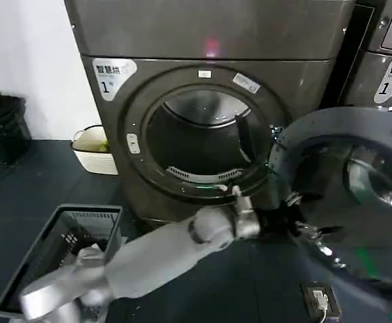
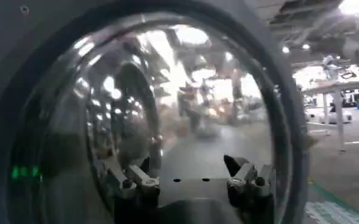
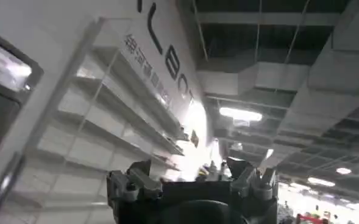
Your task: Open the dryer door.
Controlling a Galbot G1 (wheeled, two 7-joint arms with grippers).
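Observation:
The dryer [image 1: 209, 40] is a bronze-grey machine with a white "1" sticker and a pink light. Its round drum opening [image 1: 199, 145] stands uncovered. The dryer door [image 1: 354, 134] is swung out to the right, grey inner face and dark glass toward me. My left arm reaches from the lower left, and my left gripper [image 1: 295, 221] sits at the door's near lower edge. In the left wrist view the left gripper [image 2: 191, 178] is open, close before the door glass [image 2: 185, 103], nothing between its fingers. My right gripper [image 3: 191, 176] is open, pointing up at ceiling and shelves.
A grey laundry basket [image 1: 54, 235] stands on the floor at the lower left. A white basket [image 1: 91, 153] sits by the wall left of the dryer. A second like machine [image 1: 390, 64] stands at the right. A floor socket [image 1: 320, 299] lies below the open door.

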